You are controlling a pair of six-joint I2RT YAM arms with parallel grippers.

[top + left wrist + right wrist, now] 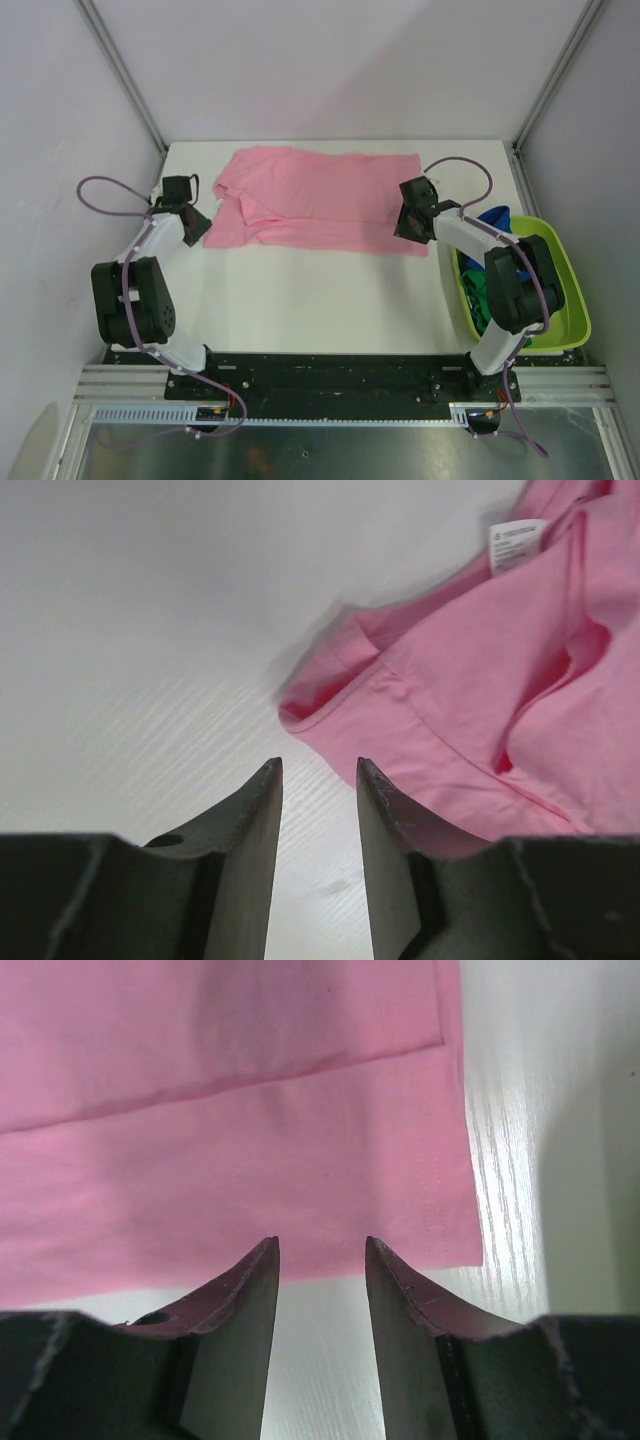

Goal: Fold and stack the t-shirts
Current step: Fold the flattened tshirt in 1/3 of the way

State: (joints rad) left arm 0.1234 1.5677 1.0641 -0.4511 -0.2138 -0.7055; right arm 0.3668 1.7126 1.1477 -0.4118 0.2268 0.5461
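A light pink t-shirt (315,200) lies spread and partly folded lengthwise at the back of the white table. My left gripper (193,228) is open and empty, just off the shirt's left sleeve end; that sleeve (400,695) and a white label (515,542) show in the left wrist view. My right gripper (408,226) is open and empty over the shirt's near right corner; the hem (300,1190) shows just beyond the fingertips. A dark green shirt (478,292) and a royal blue shirt (497,219) lie bunched in the tub.
A lime-green plastic tub (570,300) stands at the table's right edge beside the right arm. White enclosure walls rise on the left, back and right. A black rail with the arm bases runs along the near edge.
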